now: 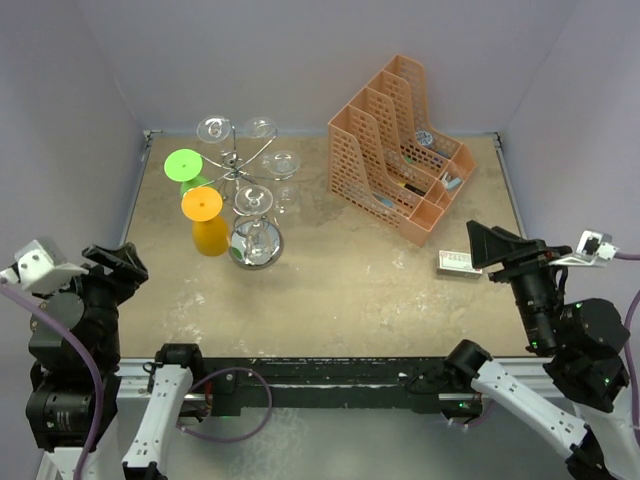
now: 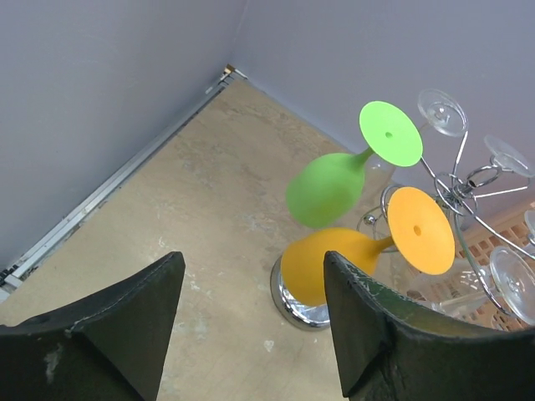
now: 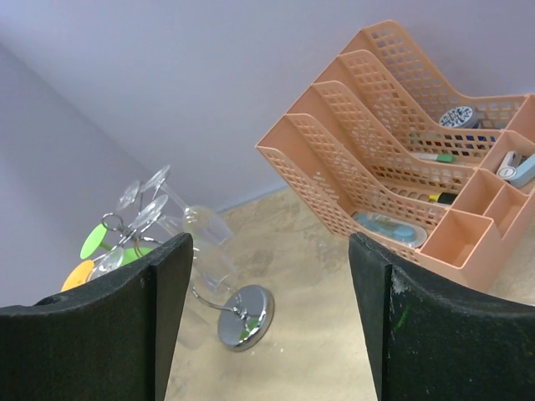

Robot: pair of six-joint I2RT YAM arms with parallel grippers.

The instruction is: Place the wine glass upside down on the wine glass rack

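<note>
The silver wire wine glass rack stands at the back left on its round shiny base. Upside down from its arms hang an orange wine glass, a green one and several clear ones. My left gripper hovers at the near left, apart from the rack, open and holding nothing. In the left wrist view the orange glass and green glass hang beyond the open left gripper. My right gripper is open and empty at the near right; the rack base shows between its fingers.
An orange mesh file organiser with small items inside stands at the back right. A small flat white box lies just left of the right gripper. Purple walls close the table on three sides.
</note>
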